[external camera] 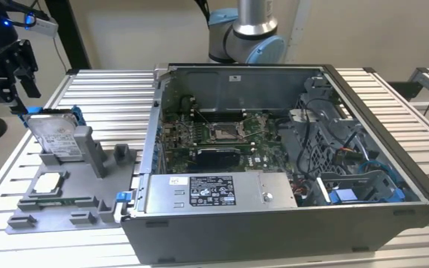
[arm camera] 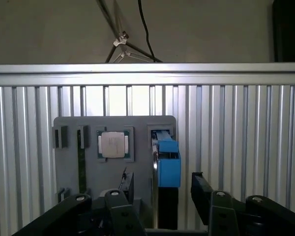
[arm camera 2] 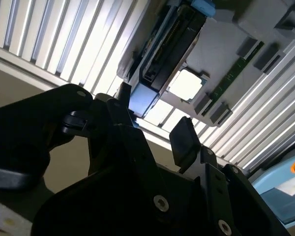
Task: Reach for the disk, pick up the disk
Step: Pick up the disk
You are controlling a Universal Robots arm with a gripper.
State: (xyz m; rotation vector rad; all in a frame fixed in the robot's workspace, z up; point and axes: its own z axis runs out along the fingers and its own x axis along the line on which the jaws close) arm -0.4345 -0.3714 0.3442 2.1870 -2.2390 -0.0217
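The claw [external camera: 22, 97], spread wide, hung just above the disk [external camera: 54, 137], which stood on edge in the grey holder [external camera: 51, 209], its thin upper edge lined up between the jaws.

Silver arm [external camera: 253, 14], pale-blue joint caps [external camera: 268, 51]; black end effector [external camera: 22, 89], silver screw heads [arm camera 2: 161, 201].

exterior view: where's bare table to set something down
Bare slats of the table lie beyond the grey holder, on the exterior view's left of the open computer case, and again along the case's other side. Crowded: the holder, with the disk and chip, and the case's inside.
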